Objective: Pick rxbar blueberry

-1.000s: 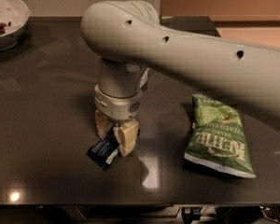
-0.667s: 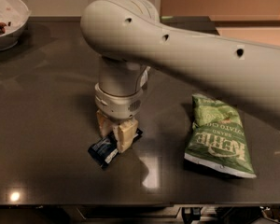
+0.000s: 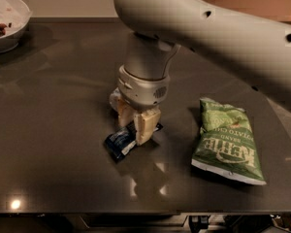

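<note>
1. Camera view: your gripper is pinching the rxbar blueberry around its middle, left of the Kettle potato chip bag.
2. Gripper and bar are sitting higher than a second ago, so you are likely beginning the lift off the counter.

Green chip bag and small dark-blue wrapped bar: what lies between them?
Bare dark tabletop, in the camera view; the gripper is down on the dark-blue bar.
</note>
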### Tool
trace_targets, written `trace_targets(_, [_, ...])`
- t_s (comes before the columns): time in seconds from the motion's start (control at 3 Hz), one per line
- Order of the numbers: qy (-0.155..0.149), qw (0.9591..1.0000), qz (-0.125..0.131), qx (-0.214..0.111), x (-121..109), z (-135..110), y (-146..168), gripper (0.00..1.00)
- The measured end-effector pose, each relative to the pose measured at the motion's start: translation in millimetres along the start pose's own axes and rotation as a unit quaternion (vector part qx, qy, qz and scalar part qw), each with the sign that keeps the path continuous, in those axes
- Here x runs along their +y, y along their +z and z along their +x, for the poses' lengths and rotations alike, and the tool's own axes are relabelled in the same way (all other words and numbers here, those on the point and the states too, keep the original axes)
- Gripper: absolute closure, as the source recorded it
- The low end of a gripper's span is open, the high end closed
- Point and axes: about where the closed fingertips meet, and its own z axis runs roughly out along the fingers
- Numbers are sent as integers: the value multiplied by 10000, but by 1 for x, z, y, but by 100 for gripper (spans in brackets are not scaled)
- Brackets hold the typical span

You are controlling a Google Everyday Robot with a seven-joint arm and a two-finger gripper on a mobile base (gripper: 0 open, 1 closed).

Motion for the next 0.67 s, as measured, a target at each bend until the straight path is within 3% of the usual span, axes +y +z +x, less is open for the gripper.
trace_targets(0.33, [98, 9998, 123, -155, 2, 5, -29, 100])
trace_targets(0.67, [-4, 9990, 333, -295, 2, -2, -63, 100])
